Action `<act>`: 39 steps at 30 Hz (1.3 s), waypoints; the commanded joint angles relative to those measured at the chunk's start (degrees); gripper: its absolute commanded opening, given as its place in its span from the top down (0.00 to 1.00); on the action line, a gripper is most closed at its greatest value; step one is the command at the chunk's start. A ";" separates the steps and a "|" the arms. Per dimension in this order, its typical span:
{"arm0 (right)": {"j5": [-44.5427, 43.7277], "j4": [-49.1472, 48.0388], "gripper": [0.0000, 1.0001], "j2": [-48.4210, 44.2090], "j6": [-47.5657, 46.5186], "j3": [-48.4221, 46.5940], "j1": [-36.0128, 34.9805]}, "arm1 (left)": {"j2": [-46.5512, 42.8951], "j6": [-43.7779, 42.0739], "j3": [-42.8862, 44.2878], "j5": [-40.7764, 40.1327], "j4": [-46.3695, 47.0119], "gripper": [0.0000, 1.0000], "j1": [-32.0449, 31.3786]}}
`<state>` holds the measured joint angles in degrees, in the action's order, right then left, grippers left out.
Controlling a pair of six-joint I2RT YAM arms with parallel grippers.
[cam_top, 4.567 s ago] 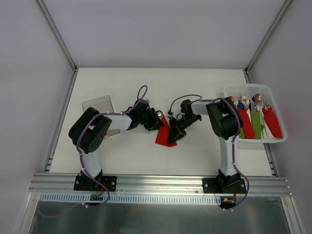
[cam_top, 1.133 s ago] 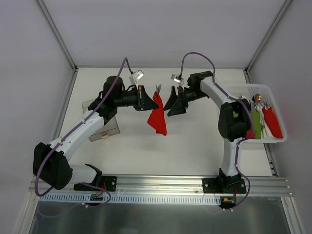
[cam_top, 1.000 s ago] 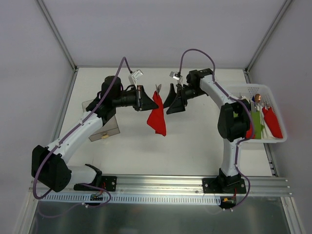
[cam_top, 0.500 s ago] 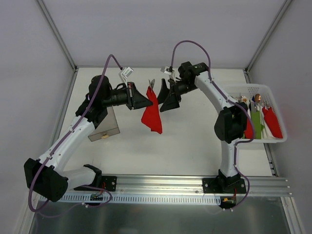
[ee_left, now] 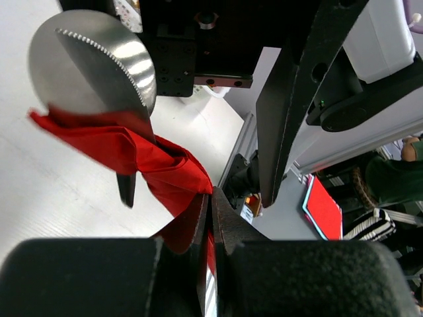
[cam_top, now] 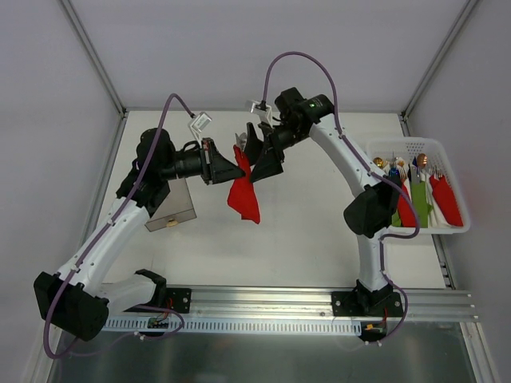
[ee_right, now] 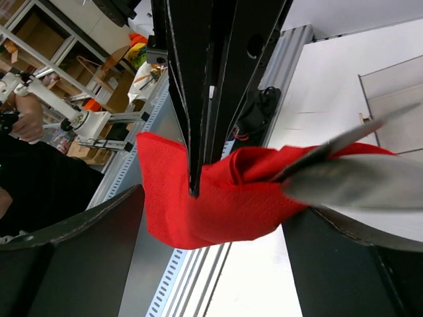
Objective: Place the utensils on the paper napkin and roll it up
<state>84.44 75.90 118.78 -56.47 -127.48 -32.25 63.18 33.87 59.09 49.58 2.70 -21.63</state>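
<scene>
We noted a white basket at the right edge of the table, holding rolled bundles in red, green and white, well apart from the work. A clear plastic block lay on the left side of the table, beneath the left arm. In the left wrist view, the black fingers of the right gripper stood close before the camera and blocked much of the scene.

From overhead, the top of the paper napkin showed between the two grippers, and small silver tips showed above it. We could not tell how many utensils sat in the fold. The left wrist view showed one round, shiny bowl, its handle buried in red paper, and in front of it a knife blade with a toothed edge. In the right wrist view the metal was blurred.

The left gripper had its fingers pressed together on an upper fold of the napkin, which hung from it, loosely bunched and raised off the table. The right gripper's fingers were spread wide on either side of the napkin. We could not tell whether either finger touched paper or metal.
</scene>
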 commanded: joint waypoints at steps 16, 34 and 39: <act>9.16 19.20 0.21 1.63 4.45 -2.51 -2.20 | -5.70 0.23 -0.73 2.19 5.03 1.00 1.59; 9.16 16.13 0.46 1.28 9.17 -6.11 -3.87 | -5.61 3.40 -1.08 3.42 9.60 1.00 2.64; 9.16 11.39 0.61 0.05 13.66 -6.11 -3.96 | -6.49 3.57 -1.96 3.59 9.78 1.00 3.08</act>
<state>84.47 75.92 120.84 -46.78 -130.98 -35.97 59.02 36.86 57.06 52.03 7.92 -19.38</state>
